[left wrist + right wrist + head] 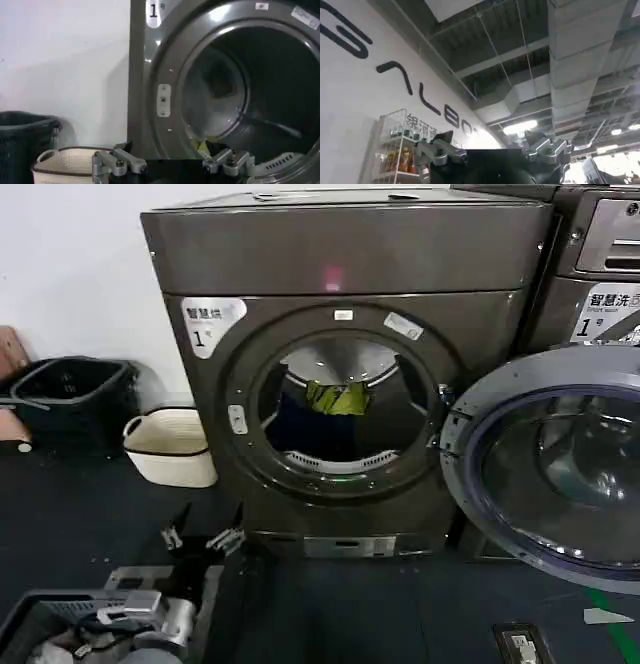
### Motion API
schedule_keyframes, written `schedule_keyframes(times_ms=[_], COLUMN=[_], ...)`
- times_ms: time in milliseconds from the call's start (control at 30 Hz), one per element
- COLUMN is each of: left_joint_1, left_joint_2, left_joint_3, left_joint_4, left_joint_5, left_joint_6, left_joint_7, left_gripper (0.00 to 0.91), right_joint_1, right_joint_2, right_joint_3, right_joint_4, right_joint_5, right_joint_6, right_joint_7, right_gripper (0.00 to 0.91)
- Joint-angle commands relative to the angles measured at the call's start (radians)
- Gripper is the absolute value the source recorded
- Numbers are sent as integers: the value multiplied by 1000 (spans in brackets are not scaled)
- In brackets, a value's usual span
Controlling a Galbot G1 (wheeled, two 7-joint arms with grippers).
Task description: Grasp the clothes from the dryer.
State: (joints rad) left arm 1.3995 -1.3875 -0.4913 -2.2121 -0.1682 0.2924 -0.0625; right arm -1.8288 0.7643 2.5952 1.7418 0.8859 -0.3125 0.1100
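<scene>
The dryer (340, 254) stands straight ahead, dark bronze-grey with a "1" sticker, and its round porthole gapes. Inside the drum hang the clothes: a small yellow-green piece (337, 397) and a dark navy piece (300, 424) just below and left of it. My left gripper (205, 536) is low in front of the dryer's lower left corner, open and holding nothing. In the left wrist view the gripper (171, 152) faces the porthole, and a bit of yellow-green cloth (202, 146) shows at the drum's lip. My right gripper (490, 142) points up at the ceiling, open and empty.
The dryer's glass door (545, 464) is swung out to the right, across the front of a second machine (600, 264). A white basket (170, 446) and a black bin (70, 399) sit on the dark floor to the left, against the white wall.
</scene>
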Motion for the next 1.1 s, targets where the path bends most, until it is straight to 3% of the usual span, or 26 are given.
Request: schedule_keyframes(times_ms=[33,1100], left_joint_1=[-1,-5], left_joint_2=[-3,-3], left_joint_3=[10,-9], left_joint_4=[-4,-11], left_joint_5=[10,-7], left_joint_6=[2,6], left_joint_7=[-7,-7], left_gripper=[907,907], right_joint_1=[1,-8], right_joint_2=[1,9], right_joint_3=[-1,14], right_joint_4=[2,12], right_joint_5=[3,28], right_joint_6=[5,8], right_joint_7=[-2,-12], right_gripper=[907,907])
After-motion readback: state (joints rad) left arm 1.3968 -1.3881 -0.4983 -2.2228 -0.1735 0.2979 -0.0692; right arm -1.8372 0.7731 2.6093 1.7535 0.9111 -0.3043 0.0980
